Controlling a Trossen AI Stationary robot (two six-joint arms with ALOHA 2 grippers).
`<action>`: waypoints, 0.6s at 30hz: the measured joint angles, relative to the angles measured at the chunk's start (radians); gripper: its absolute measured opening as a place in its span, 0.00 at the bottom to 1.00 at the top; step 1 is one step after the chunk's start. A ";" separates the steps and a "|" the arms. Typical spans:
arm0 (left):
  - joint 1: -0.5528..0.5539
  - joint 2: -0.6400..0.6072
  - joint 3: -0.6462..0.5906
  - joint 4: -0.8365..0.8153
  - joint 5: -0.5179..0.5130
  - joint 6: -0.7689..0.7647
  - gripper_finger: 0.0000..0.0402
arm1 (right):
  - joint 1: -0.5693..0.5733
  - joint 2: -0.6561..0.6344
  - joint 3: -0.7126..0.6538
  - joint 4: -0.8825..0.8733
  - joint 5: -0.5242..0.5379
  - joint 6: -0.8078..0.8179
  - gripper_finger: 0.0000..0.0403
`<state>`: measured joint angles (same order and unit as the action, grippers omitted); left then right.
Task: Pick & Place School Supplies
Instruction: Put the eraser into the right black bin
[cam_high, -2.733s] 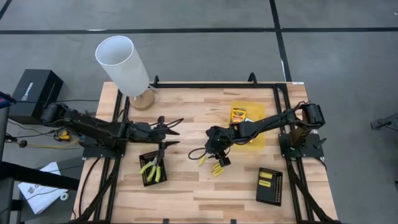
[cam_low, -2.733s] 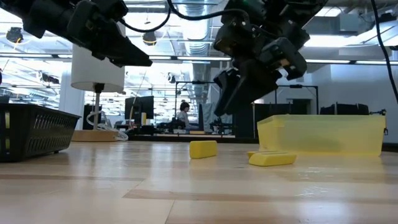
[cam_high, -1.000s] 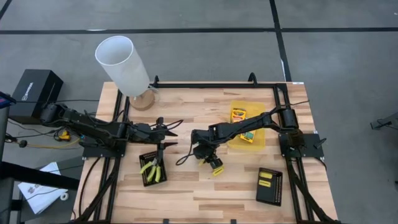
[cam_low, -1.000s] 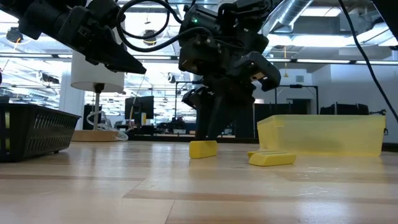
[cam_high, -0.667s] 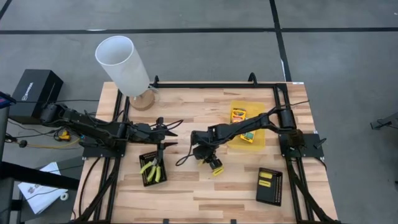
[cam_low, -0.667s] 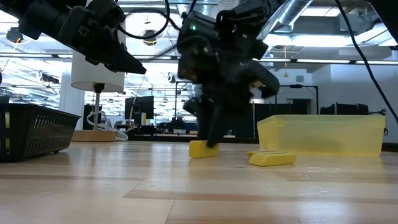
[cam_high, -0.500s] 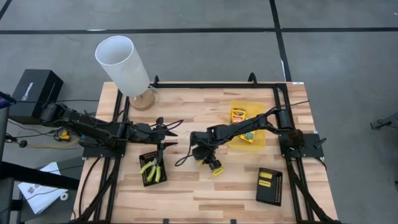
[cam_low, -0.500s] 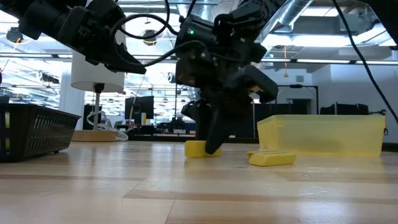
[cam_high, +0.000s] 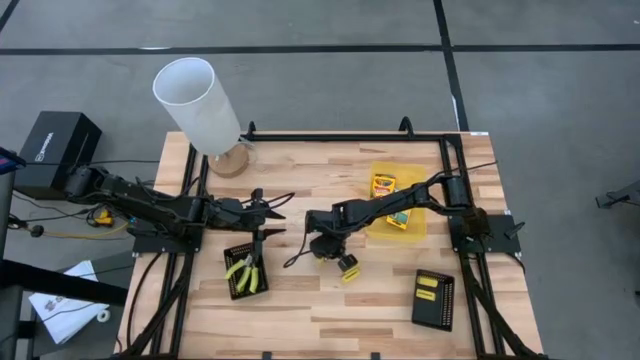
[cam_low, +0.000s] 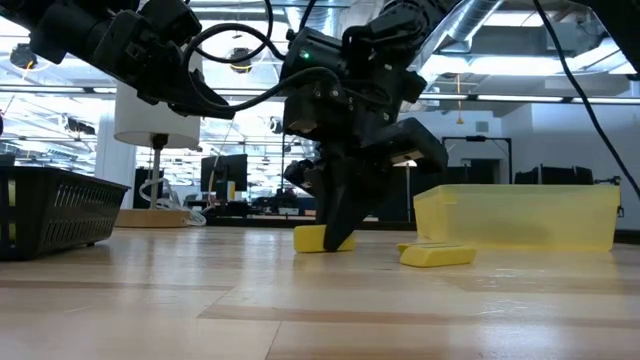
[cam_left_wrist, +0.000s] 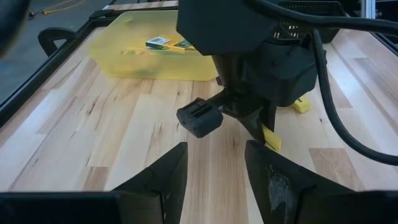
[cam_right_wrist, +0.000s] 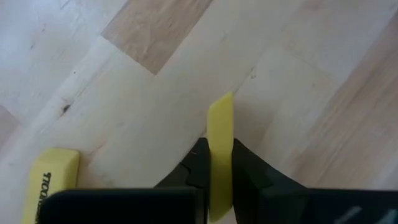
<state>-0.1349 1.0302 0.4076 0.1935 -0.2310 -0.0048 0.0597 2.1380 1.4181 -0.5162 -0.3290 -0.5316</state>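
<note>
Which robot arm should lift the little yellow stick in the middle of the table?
The right. Its gripper is already down at the table, shut on the yellow stick. The left gripper hangs open above the wood, a way off.

Wooden table (cam_high: 300, 300) with trays (cam_high: 433, 298), sticks (cam_low: 437, 256)

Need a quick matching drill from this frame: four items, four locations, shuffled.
Items:
1. pliers
2. printed boxes
3. yellow stick
4. second yellow stick

Places:
A. in the translucent yellow tray
B. between the right tool's fingers
C. in the black mesh tray near the left arm
D. loose on the table

Pairs: 1-C, 2-A, 3-B, 4-D
</note>
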 joint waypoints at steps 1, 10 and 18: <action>0.000 0.000 0.000 0.000 0.000 0.000 0.39 | 0.000 -0.001 0.003 -0.014 0.000 0.000 0.06; 0.000 0.000 0.000 0.005 0.000 0.000 0.39 | 0.015 -0.121 0.089 -0.293 0.038 0.018 0.06; 0.000 0.000 0.000 0.014 0.011 0.024 0.39 | 0.068 -0.311 0.099 -0.552 0.133 0.220 0.06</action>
<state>-0.1349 1.0302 0.4076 0.2074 -0.2197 0.0195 0.1280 1.8266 1.5171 -1.0681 -0.1962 -0.3114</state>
